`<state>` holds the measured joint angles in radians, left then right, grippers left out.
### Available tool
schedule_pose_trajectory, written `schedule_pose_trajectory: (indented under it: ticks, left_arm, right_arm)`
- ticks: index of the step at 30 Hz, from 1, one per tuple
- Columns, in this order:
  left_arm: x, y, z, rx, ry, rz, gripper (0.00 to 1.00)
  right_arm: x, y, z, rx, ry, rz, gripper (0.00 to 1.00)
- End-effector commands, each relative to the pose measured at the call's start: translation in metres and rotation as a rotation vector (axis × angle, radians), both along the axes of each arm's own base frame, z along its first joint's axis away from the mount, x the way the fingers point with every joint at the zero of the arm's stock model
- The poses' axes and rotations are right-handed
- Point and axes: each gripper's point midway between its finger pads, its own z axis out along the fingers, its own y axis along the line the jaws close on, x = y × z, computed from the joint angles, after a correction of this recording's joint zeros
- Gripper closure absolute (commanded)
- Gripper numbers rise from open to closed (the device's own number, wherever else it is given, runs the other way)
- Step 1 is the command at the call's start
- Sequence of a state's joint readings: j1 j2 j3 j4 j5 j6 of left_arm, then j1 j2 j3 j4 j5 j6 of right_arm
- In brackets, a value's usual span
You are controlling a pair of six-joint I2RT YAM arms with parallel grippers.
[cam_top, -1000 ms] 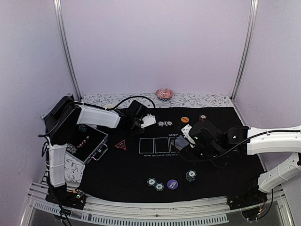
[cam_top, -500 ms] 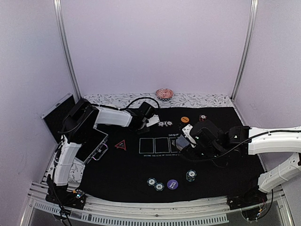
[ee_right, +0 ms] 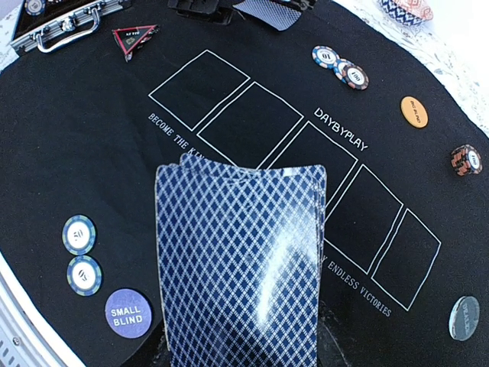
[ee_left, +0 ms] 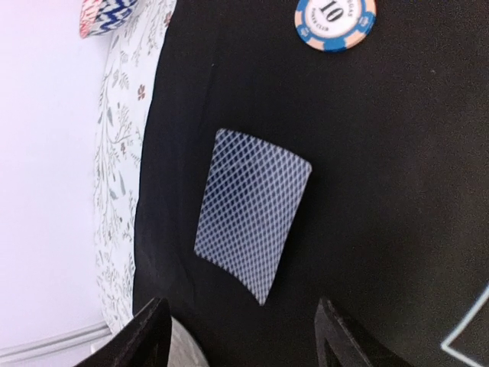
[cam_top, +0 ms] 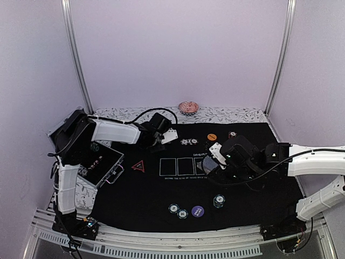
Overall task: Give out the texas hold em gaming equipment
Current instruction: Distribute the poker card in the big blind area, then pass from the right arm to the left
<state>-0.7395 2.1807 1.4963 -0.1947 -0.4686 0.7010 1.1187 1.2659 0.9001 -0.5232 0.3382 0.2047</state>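
While the left gripper [ee_left: 241, 330] stands with jaws wide and nothing between them, a single blue-grey lattice-backed playing card [ee_left: 252, 214] lies back up on the black felt mat [ee_left: 382, 199], just beyond the fingertips and apart from them.

- Card position: centre of the left wrist frame. A white floral cloth [ee_left: 118, 153] borders the mat to its left.
- Card axis: long axis runs nearly top to bottom of that frame, with the upper end leaning right. One lower corner points down toward the gap between the jaws.
- A blue-and-peach striped round poker chip [ee_left: 336, 21] marked 10 sits at the upper right, well apart from the card.

Right gripper [cam_top: 213, 161]: closed on a stack of blue-grey lattice-backed playing cards [ee_right: 241, 260].

- Stack position: backs up, filling the lower centre of the right wrist frame, held above the mat's white printed rectangles.
- Stack axis: long axis runs top to bottom of the frame. The cards are slightly fanned, with edges stepping out at the upper left.
- A purple round button [ee_right: 126, 312] reading SMALL BLIND is at the lower left.
- A red-outlined black triangle [ee_right: 134, 38] is at the upper left, apex pointing down.
- An orange round button [ee_right: 413, 112] is at the upper right.
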Motion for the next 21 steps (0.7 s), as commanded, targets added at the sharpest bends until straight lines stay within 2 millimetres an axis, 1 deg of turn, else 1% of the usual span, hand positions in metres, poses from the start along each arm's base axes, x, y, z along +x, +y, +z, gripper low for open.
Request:
schedule_pose_trajectory:
  ticks: [1,2,3,4,6,7,9,10,13,15,16,18,19,21]
  left_arm:
    - [-0.017,0.000,0.064,-0.138,-0.087,0.033,0.33]
    - [-0.022,0.003,0.076,-0.163,-0.108,0.059,0.32]
    - [-0.030,0.006,0.095,-0.196,-0.142,0.088,0.32]
    - [-0.041,0.011,0.103,-0.209,-0.155,0.111,0.30]
    - [-0.065,0.013,0.117,-0.279,-0.145,0.130,0.23]
    - [-0.080,0.012,0.120,-0.323,-0.106,0.133,0.20]
    - [-0.105,0.010,0.130,-0.467,-0.004,0.149,0.15]
    - [-0.119,0.006,0.134,-0.572,0.074,0.170,0.14]
    - [-0.167,-0.015,0.153,-0.829,0.307,0.092,0.03]
    - [-0.200,-0.024,0.163,-0.973,0.449,0.029,0.02]
    - [-0.211,-0.023,0.172,-1.043,0.487,0.016,0.02]
    - [-0.233,-0.017,0.182,-1.166,0.548,-0.003,0.02]
    - [-0.241,-0.015,0.189,-1.220,0.574,-0.015,0.02]
    - [-0.257,-0.012,0.195,-1.297,0.637,-0.035,0.03]
  right_arm:
    - [0.003,0.004,0.022,0.017,-0.035,0.028,0.51]
    - [0.003,0.005,0.023,0.014,-0.038,0.033,0.51]
    - [0.003,0.006,0.024,0.007,-0.041,0.042,0.51]
    - [0.004,0.008,0.025,0.002,-0.042,0.049,0.51]
    - [0.005,0.012,0.027,-0.013,-0.047,0.074,0.51]
    - [0.005,0.016,0.028,-0.014,-0.050,0.086,0.51]
    - [0.006,0.024,0.028,-0.017,-0.056,0.121,0.51]
    - [0.005,0.029,0.028,-0.015,-0.060,0.144,0.51]
    - [0.002,0.045,0.036,0.016,-0.094,0.212,0.51]
    - [0.000,0.059,0.046,0.044,-0.144,0.267,0.51]
    - [-0.002,0.065,0.051,0.059,-0.166,0.289,0.51]
    - [-0.006,0.077,0.058,0.078,-0.229,0.348,0.50]
    - [-0.007,0.083,0.061,0.091,-0.255,0.370,0.51]
    - [-0.009,0.095,0.066,0.100,-0.319,0.420,0.51]
